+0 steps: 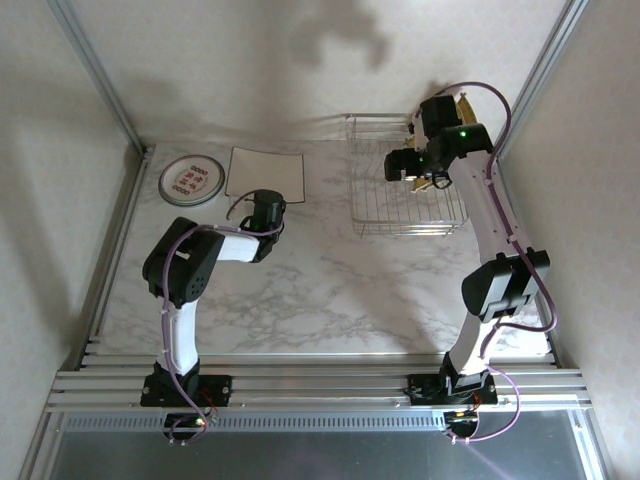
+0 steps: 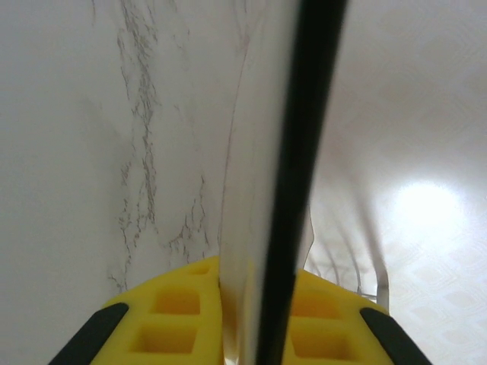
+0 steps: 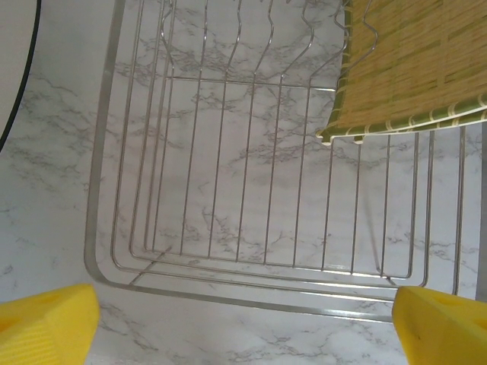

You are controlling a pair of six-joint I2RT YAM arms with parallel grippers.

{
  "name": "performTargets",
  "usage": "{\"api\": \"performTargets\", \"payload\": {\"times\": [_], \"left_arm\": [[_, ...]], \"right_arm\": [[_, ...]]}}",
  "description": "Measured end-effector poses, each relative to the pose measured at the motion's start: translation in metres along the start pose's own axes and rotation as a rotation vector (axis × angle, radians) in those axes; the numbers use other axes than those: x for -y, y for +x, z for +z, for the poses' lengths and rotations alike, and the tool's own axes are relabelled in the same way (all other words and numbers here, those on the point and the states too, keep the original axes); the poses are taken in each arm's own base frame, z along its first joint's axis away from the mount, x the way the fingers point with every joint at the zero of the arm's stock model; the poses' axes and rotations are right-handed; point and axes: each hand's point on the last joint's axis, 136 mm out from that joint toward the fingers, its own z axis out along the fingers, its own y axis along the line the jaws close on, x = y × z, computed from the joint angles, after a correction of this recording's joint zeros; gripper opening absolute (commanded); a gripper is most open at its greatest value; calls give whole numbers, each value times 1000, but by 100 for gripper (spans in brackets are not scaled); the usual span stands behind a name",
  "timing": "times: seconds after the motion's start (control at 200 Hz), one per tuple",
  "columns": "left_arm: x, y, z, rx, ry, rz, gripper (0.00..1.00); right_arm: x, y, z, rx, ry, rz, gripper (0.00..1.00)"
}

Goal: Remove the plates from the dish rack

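Left gripper (image 2: 251,304) is clamped on a dark-rimmed white plate (image 2: 262,152), held edge-on; a narrow bite risks slippage. Right gripper (image 3: 243,327), fingers apart, hangs over the silver wire dish rack (image 3: 99,228) holding two yellow woven square plates (image 3: 411,68); upright wires may snag them.

The silver wire dish rack (image 1: 380,170) sat at the far right of the desk (image 1: 330,280), its upright dividers mostly bare. Two square yellow woven plates (image 3: 411,68) with pale green edges stood tilted among the dividers at one end of the rack. Two plates lay flat at the far left, well apart from the rack: a small round plate (image 1: 190,180) with a dark rim and red marks, and just beside it a white square plate (image 1: 265,170), its near edge pinched by the left end effector (image 2: 259,274).
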Motion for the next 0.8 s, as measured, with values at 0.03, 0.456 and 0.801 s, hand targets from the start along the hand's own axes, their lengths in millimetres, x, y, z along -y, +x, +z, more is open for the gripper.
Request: {"api": "performTargets", "payload": {"times": [0.03, 0.456, 0.801], "left_arm": [[-1, 0, 1, 3, -2, 1, 0], [-21, 7, 7, 10, -41, 5, 0], [-33, 9, 12, 10, -61, -14, 3]], "right_arm": [[0, 0, -1, 1, -1, 0, 99], [-1, 2, -4, -10, -7, 0, 99], [-1, 2, -4, -11, -8, -1, 99]]}}
